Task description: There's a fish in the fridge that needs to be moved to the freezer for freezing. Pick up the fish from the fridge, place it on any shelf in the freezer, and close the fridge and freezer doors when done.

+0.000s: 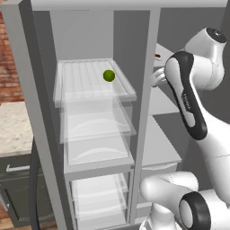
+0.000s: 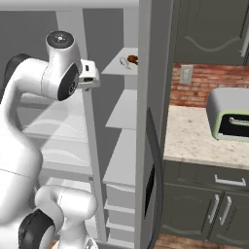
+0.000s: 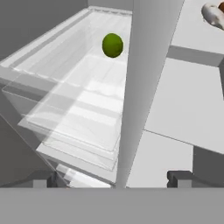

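Left base view: fridge (image 1: 96,134) and freezer (image 1: 164,148) stand side by side with both sections exposed, split by a grey divider (image 1: 144,112); in the right base view a door (image 2: 146,146) hangs open edge-on beside the counter (image 2: 194,136); the arm (image 1: 193,103) reaches toward the upper shelves; the ball (image 1: 108,75) sits on the fridge top glass shelf (image 1: 90,85); the fish (image 2: 124,63) appears to lie on the freezer upper shelf (image 2: 121,65), next to a small brown item (image 2: 132,60); the gripper (image 3: 113,181) hangs before the divider, jaws spread wide, holding nothing

Judgement: placement looks complete; door closing is the step in hand. Procedure: draw the hand straight back clear of the shelves and divider; go round to each door's outer face; push near its free edge with a steady sweep until flush; avoid catching the shelf fronts
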Available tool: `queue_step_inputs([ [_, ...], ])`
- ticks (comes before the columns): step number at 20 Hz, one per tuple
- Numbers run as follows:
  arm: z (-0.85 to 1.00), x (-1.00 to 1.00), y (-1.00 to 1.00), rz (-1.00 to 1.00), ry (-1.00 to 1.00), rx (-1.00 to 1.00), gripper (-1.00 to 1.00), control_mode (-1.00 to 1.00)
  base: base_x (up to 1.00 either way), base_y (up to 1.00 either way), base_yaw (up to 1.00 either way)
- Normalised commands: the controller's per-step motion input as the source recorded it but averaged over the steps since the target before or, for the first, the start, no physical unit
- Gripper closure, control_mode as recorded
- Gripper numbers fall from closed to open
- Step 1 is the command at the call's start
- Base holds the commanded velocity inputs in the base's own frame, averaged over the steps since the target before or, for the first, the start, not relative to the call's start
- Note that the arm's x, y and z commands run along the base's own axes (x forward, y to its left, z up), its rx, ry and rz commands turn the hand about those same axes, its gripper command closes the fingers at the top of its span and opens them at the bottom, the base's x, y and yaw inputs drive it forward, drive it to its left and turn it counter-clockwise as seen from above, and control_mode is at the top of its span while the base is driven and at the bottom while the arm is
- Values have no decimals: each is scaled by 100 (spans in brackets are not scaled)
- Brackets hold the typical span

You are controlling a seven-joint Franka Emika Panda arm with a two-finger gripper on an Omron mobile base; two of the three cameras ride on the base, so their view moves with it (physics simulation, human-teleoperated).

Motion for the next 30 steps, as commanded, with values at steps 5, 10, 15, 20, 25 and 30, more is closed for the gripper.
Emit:
queue_step_inputs([
  [5,-14,-26,8,-1,3,-8,-100,-100,0,0,0],
  [10,-27,-42,0,0,1,-3,-100,-100,0,0,0],
  [15,-38,-33,0,0,7,-1,-100,-100,0,0,0],
  [20,-30,-25,2,-1,4,0,-100,-100,0,0,0],
  [25,-17,-11,11,0,2,0,-100,-100,0,0,0],
  [30,0,-20,6,0,0,0,-100,-100,0,0,0],
])
